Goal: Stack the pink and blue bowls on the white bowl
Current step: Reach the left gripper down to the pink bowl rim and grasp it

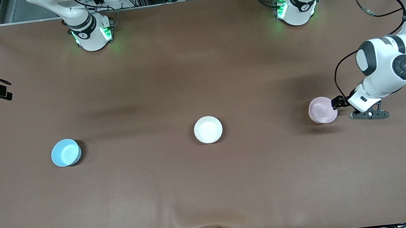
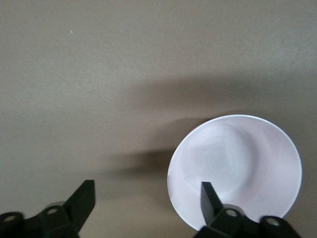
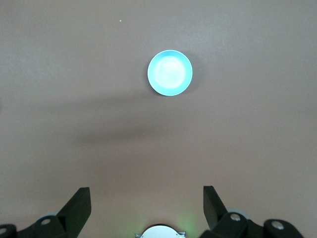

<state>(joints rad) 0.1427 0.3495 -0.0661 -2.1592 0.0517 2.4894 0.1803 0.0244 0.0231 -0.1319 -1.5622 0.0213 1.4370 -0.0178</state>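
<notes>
I see three small round glossy bowls in a row across the brown worktop [image 1: 211, 189], all about equally near the front camera. The plain white bowl [image 1: 208, 129] sits in the middle. The light sky-blue bowl [image 1: 65, 152] sits well apart from it toward the right arm's end, and the pale pink bowl [image 1: 322, 110] sits well apart from it toward the left arm's end. All three stand upright and nothing is stacked yet.

My left hand [image 1: 336, 103] is low at the pink bowl's rim, on the side toward the left arm's end of the worktop. In the left wrist view its fingers [image 2: 210, 201] are spread wide apart; one black finger overlaps the edge of the pink bowl [image 2: 235, 168], the other is over bare worktop beside it. I cannot tell whether that finger touches the rim. The bowl is not gripped.

My right hand [image 3: 146, 206] is high over the worktop, and the front view shows only a dark piece at its edge, near the right arm's end. In the right wrist view its fingers [image 3: 79, 206] are also spread apart and hold nothing, with the blue bowl [image 3: 170, 72] small and well below, over open brown surface. That arm waits.
</notes>
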